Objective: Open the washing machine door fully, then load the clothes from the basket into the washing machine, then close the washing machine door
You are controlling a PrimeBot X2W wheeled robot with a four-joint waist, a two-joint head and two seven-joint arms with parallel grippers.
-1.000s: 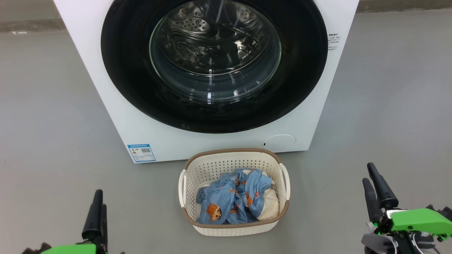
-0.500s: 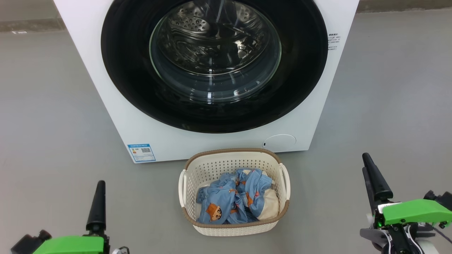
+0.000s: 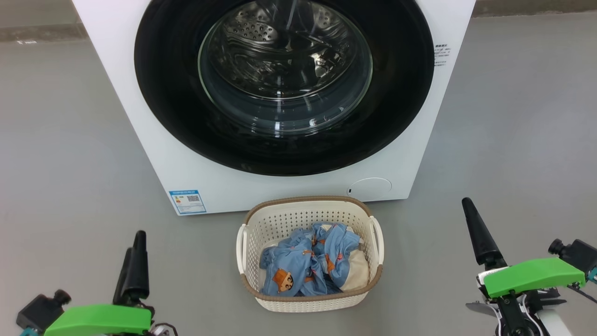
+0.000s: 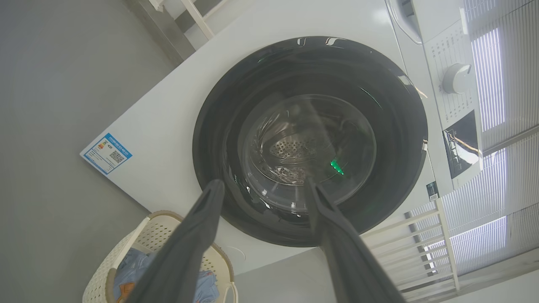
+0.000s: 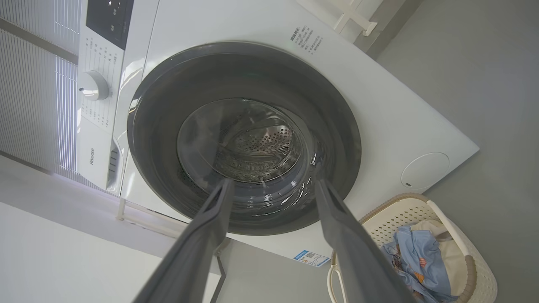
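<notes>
The washing machine stands ahead, big and white. The washing machine door, a glossy black rim around a clear glass bowl, lies flat against its front. On the floor in front sits the basket, cream with a brown rim, holding the clothes, a blue printed bundle with a cream piece. My left gripper is low at the left and my right gripper low at the right, both open, empty and on either side of the basket. In the wrist views the left gripper and right gripper point at the door.
Grey floor surrounds the machine and basket. A blue label sticker and a round cap sit low on the front. The control dial is on the top panel. A white slatted rack and window blinds stand beside the machine.
Both grippers have crept forward toward the machine. The right one has also drifted inward and rolled, so its fingers line up edge-on. Door, basket and clothes have not moved.
</notes>
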